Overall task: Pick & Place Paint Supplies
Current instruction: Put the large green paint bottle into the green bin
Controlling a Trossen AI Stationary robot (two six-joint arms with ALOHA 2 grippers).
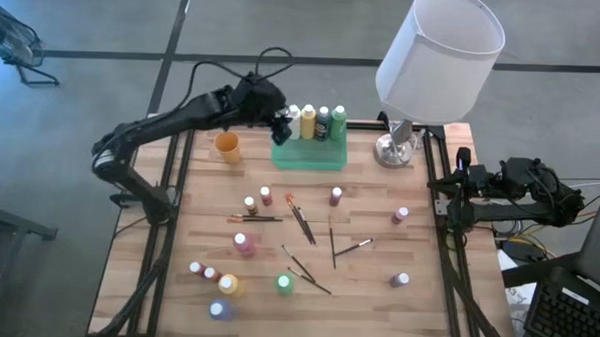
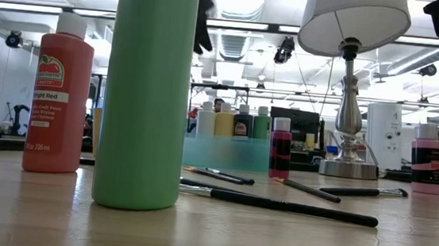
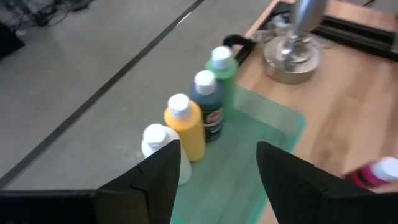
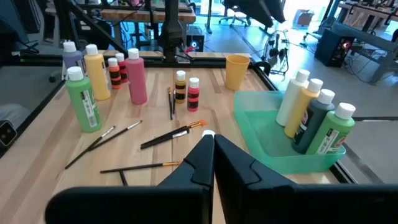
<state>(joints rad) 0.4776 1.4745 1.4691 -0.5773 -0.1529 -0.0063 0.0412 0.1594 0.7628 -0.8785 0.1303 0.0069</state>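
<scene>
A green tray [image 1: 310,157] at the table's far side holds a row of paint bottles against its far wall: white [image 3: 157,142], yellow [image 3: 185,127], dark blue [image 3: 207,106] and green [image 3: 222,71]. My left gripper [image 3: 217,177] hovers open above the tray's left end [image 1: 279,130], close to the white bottle, with nothing between its fingers. More bottles [image 1: 244,245] and several dark-handled brushes [image 1: 300,219] lie spread over the wooden table. My right gripper [image 4: 211,155] waits shut at the table's right edge [image 1: 468,180], off the work area.
An orange cup [image 1: 228,146] stands left of the tray. A lamp with a white shade [image 1: 439,53] and metal base [image 1: 394,147] stands right of the tray. Loose bottles cluster at the near left [image 1: 226,283]; a pink one [image 1: 401,214] is toward the right.
</scene>
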